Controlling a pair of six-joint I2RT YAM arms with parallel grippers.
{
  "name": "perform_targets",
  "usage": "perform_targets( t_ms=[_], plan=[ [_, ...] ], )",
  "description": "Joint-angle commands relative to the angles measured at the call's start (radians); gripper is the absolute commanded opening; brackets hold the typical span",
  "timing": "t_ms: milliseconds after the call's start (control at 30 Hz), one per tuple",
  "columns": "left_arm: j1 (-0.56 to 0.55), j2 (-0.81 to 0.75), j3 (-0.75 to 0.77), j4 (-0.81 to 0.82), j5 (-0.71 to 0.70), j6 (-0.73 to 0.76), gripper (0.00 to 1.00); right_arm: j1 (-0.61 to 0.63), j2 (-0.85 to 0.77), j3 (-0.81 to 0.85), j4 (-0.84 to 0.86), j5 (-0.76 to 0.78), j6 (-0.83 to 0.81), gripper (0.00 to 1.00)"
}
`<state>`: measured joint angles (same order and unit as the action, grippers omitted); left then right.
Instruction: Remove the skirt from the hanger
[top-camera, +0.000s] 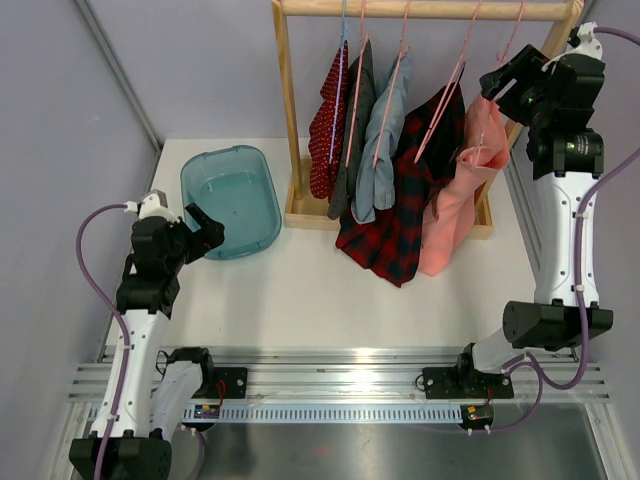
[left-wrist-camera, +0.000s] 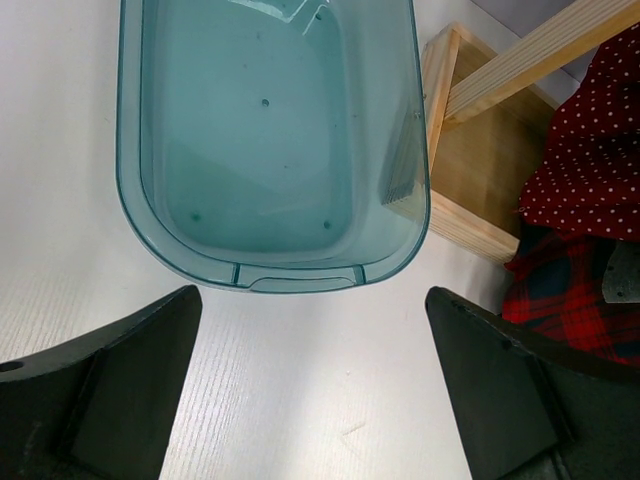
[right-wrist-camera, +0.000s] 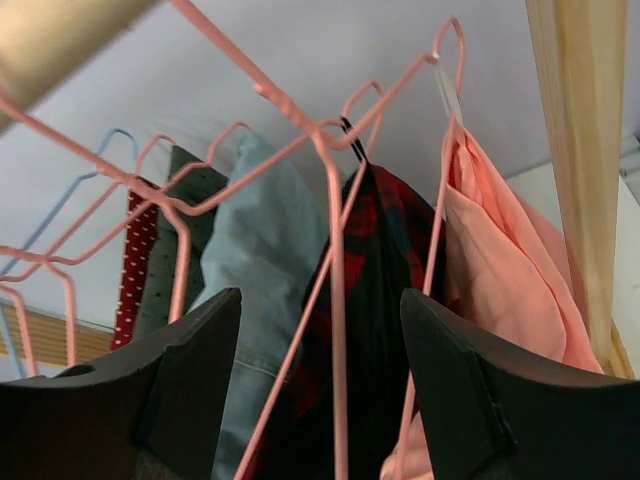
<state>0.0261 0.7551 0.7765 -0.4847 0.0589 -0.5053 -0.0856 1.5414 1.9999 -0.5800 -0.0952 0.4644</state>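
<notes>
Left gripper (top-camera: 207, 226) hovered lower left, fingers spread, beside teal basin (top-camera: 228, 150), well apart from red plaid skirt (top-camera: 400, 235), which hung mid-frame on tilted pink hanger (top-camera: 440, 105), hem touching table (top-camera: 300, 300), bare tabletop in front, right gripper (top-camera: 498, 82) spread upper right, near hanger, against rack post (top-camera: 560, 40).
</notes>
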Motion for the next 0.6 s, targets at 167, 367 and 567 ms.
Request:
perform_targets(
  t_ms=[167,367,567],
  plan=[
    [-0.003,0.016,0.023,0.044,0.039,-0.001,0.99,0.004,0.019,0.017,-0.024,-0.024,-0.024,0.40],
    [-0.002,0.029,0.050,0.078,0.108,0.016,0.99,0.004,0.034,0.059,-0.031,-0.070,-0.032,0.00],
    [-0.138,0.078,0.358,0.071,0.032,0.091,0.99,0.003,-0.023,0.146,-0.012,-0.080,-0.027,0.00]
  ],
)
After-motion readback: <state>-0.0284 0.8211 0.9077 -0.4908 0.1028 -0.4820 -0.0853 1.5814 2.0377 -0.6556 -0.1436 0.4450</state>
